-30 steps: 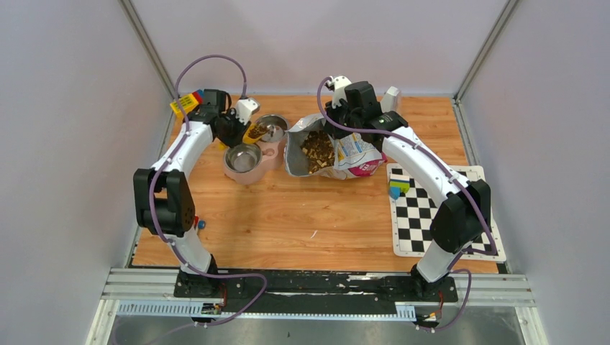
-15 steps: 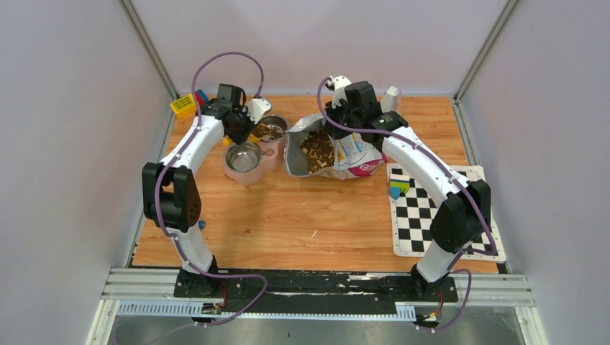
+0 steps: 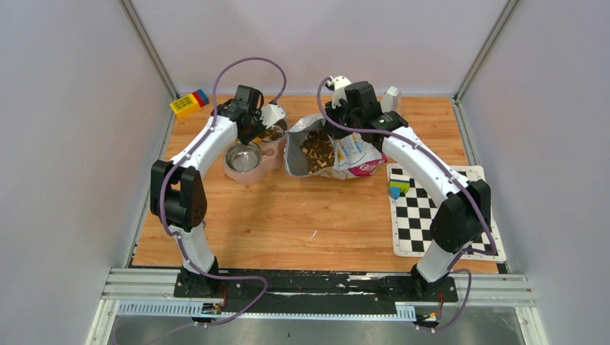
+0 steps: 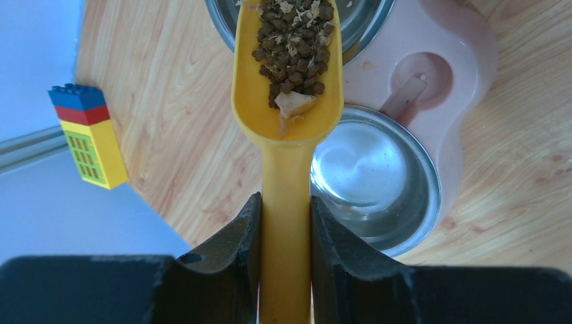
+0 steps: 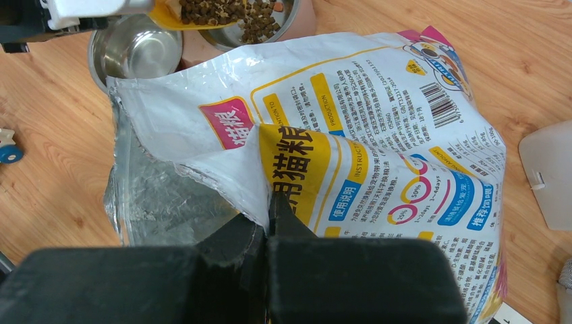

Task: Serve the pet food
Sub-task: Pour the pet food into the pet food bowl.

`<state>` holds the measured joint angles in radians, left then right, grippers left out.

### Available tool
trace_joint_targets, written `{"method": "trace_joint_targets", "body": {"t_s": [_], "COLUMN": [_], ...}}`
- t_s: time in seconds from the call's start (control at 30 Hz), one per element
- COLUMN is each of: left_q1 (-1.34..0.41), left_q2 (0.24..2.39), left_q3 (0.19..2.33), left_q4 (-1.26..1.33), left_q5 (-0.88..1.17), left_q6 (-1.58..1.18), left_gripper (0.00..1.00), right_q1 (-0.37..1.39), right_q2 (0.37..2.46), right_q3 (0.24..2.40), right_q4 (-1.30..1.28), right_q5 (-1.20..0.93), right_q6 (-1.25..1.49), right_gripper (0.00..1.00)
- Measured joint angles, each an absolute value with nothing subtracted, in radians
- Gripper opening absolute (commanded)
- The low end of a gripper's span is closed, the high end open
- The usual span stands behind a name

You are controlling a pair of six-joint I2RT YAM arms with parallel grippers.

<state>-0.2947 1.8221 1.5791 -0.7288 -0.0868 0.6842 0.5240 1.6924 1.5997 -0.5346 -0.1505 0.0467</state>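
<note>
Between the fingers of the left pincer point(image 4: 286, 209) sits the handle of a yellow scoop point(image 4: 287, 128), pinched firmly. Just ahead of that pincer, the scoop's cup carries a heap of pet food point(image 4: 291, 47), brown kibble, not yet tipped. Right of it lies an empty steel dish point(image 4: 374, 182) of a pink double bowl point(image 4: 445, 88). Beyond it, under the scoop's tip, the farther dish point(image 4: 367, 23) already holds some kibble. The right pincer point(image 5: 270, 209) is pressed together on the opened bag's point(image 5: 378, 135) rim. Serving looks partly done, with this scoopful left to pour.
</note>
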Motion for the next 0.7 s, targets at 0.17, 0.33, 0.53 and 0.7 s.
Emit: {"method": "trace_joint_targets", "body": {"t_s": [0.17,0.33,0.53,0.7], "left_q1": [-0.321,-0.334,-0.338,-0.338], "left_q2": [1.830,1.837,1.845,1.873], "left_q3": [1.588,1.605,1.657,1.742], "left_q4": [-0.726,-0.727,-0.764,-0.826], "left_q5": [-0.138,-0.163,-0.166,-0.159], "left_q6": [0.734,0.803,0.907,0.977], "left_gripper": [0.00,0.00,0.00,0.00], "right_q1": [0.524,0.524,0.524,0.524], "right_q2": [1.692,1.692,1.692,1.692], "right_q3": [1.600,1.600,1.600,1.600], "right_q4": [-0.535,-0.535,-0.535,-0.535], "right_q5": [-0.151,-0.151,-0.151,-0.151], "right_q6": [0.047,0.047,0.047,0.047], "right_gripper": [0.00,0.00,0.00,0.00]}}
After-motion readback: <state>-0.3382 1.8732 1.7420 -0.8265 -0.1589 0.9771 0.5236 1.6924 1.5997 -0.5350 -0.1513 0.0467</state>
